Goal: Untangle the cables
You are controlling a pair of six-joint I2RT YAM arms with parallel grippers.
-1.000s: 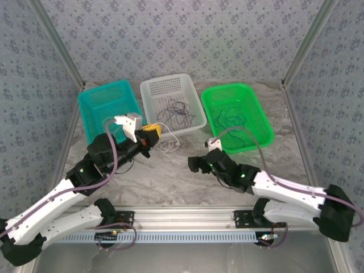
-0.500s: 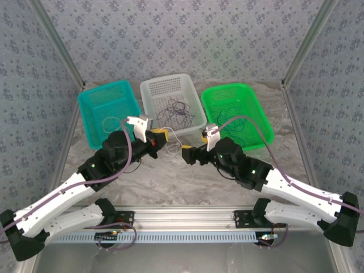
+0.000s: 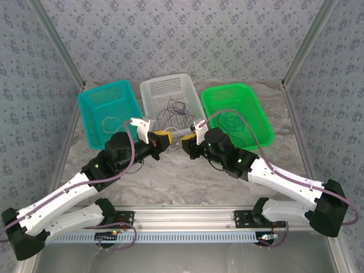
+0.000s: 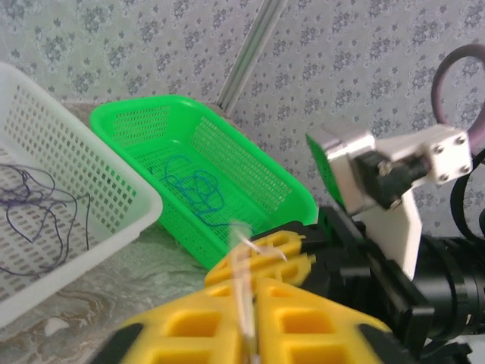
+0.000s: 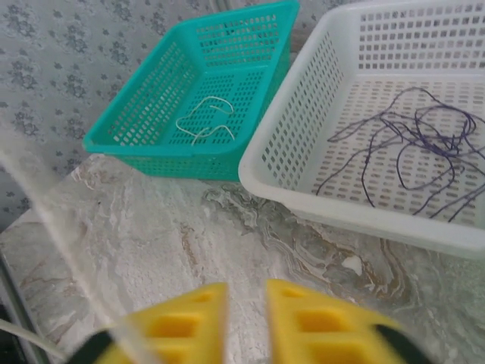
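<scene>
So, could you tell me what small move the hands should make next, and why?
Probably ease the hands apart: the left hand pinches the pale cable, and the right hand is closing just beside it, perhaps on the same strand.

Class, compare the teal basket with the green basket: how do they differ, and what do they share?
The teal basket stands left of the white basket; the green basket stands right of it. The teal basket holds a cream cable; the green basket holds a blue cable. Both are perforated rectangular baskets on the table.
</scene>
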